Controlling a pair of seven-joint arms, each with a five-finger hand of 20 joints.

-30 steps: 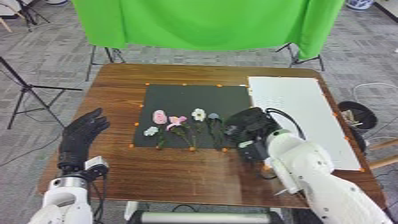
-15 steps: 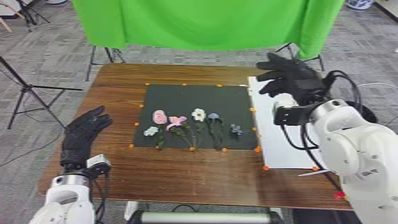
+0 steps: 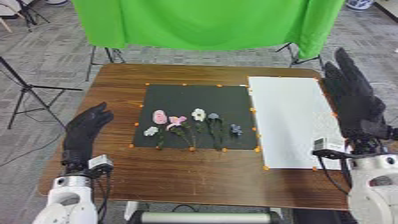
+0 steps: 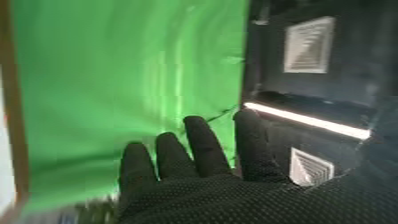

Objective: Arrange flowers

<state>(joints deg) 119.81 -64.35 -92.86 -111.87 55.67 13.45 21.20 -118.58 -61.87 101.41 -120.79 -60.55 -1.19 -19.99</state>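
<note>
In the head view the left hand (image 3: 85, 131) hangs over the table's left part, its fingers partly curled. The right hand (image 3: 354, 97) is at the table's right edge beyond the white board, fingers straight and holding nothing. On the dark mat (image 3: 191, 93) lie several flowers in a row: a small white one (image 3: 151, 131), a pink one (image 3: 160, 116), a pink-white one (image 3: 177, 121), a white one (image 3: 198, 114), a grey-blue one (image 3: 213, 116) and a small blue one (image 3: 235, 129). In the right wrist view the right hand (image 4: 204, 192) has its fingers extended.
A white board (image 3: 289, 117) lies on the right of the wooden table (image 3: 204, 172), orange markers (image 3: 266, 168) along its edge. A green cloth (image 3: 209, 22) hangs behind the table. A black tripod (image 3: 27, 87) stands to the left.
The right hand has moved from the mat's right side over the white board to beyond the right edge, uncovering the small blue flower. The left hand has barely moved.
</note>
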